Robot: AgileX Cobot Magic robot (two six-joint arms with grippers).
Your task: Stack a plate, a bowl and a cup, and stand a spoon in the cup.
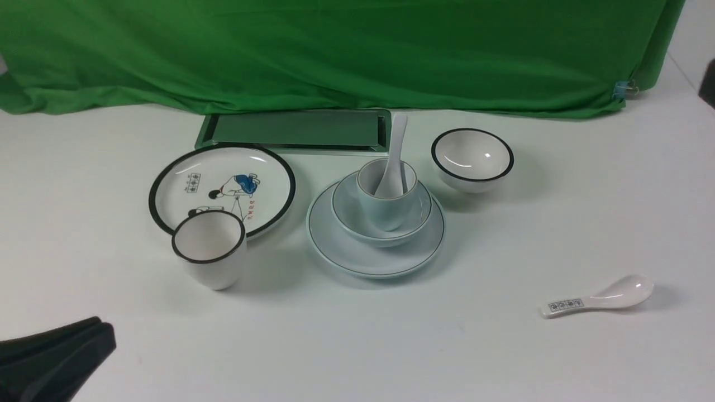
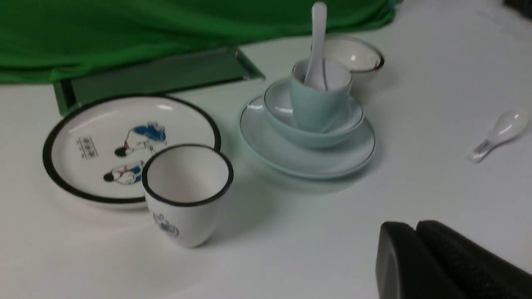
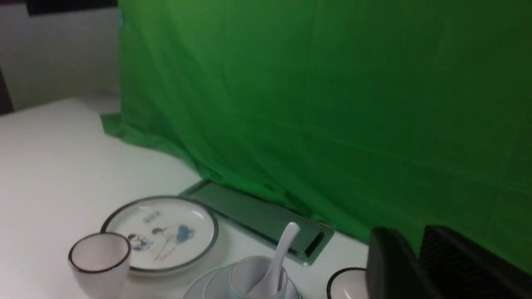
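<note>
The pale blue plate (image 1: 346, 251) lies at the table's middle. The blue-grey bowl (image 1: 416, 215) sits on it, and the pale blue cup (image 1: 385, 212) stands in the bowl. The plain white spoon (image 1: 397, 145) stands in the cup, handle up, leaning back. The stack also shows in the left wrist view: plate (image 2: 291, 155), bowl (image 2: 332, 133), cup (image 2: 314, 108), spoon (image 2: 318, 33). My left gripper (image 1: 106, 329) (image 2: 415, 226) is shut and empty at the near left, far from the stack. My right gripper (image 3: 409, 234) shows in its wrist view and at the front view's right edge, slightly open and empty, raised off to the stack's right.
A black-rimmed picture plate (image 1: 184, 184) and a black-rimmed white cup (image 1: 209, 257) stand left of the stack. A black-rimmed white bowl (image 1: 472, 159) stands at the back right. A patterned spoon (image 1: 597, 298) lies near right. A metal-framed recess (image 1: 296, 131) and a green cloth (image 1: 335, 50) lie behind.
</note>
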